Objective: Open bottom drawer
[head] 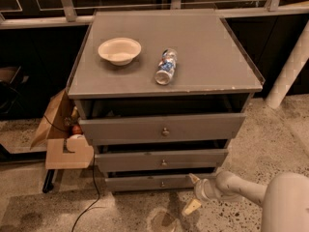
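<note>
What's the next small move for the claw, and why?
Probably ease the claw left along the bottom drawer to its knob: the claw hangs open by the front's right end, short of the knob, holding nothing.

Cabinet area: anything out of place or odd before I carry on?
A drink can lies on its side on the cabinet top, beside an upright bowl. The top drawer stands partly pulled out. A cable trails across the floor at left. The gripper sits open, low by the bottom drawer, at its right end.
</note>
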`<state>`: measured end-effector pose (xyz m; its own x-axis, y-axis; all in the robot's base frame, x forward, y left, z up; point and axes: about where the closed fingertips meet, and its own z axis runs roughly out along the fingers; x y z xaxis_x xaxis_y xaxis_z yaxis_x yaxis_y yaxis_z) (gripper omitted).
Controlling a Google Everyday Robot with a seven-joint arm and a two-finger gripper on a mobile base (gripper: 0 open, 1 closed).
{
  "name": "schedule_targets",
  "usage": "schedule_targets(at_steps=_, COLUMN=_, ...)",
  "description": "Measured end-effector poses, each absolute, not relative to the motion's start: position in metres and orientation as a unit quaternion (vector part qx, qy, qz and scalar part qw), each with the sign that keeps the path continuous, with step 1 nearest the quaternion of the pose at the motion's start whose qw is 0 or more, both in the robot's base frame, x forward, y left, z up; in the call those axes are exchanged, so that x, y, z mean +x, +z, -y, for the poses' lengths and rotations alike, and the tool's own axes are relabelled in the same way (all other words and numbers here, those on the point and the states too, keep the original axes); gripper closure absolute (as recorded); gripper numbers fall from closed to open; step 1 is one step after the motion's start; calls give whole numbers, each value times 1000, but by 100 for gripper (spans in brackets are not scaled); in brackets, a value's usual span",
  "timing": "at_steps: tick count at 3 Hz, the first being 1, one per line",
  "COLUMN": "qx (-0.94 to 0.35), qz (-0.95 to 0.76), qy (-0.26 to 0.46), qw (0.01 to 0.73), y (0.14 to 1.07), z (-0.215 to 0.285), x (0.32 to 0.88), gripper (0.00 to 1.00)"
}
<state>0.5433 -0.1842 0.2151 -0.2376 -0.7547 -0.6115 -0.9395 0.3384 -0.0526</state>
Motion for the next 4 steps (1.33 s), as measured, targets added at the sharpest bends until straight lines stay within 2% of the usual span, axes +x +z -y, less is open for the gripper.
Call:
schedule_targets(at_steps=2, qx=-558, qz=-752, qy=188, qw=297, y=199, z=173, x=560, gripper=0)
schedule_targets(at_steps=3, qx=-578, qz=-731, qy=186, qw=312, y=196, z=159, x=588, gripper=0)
schedule_targets(at_steps=4, qx=-581, qz=-730, qy=181, qw=312, y=196, z=158, x=587, gripper=0)
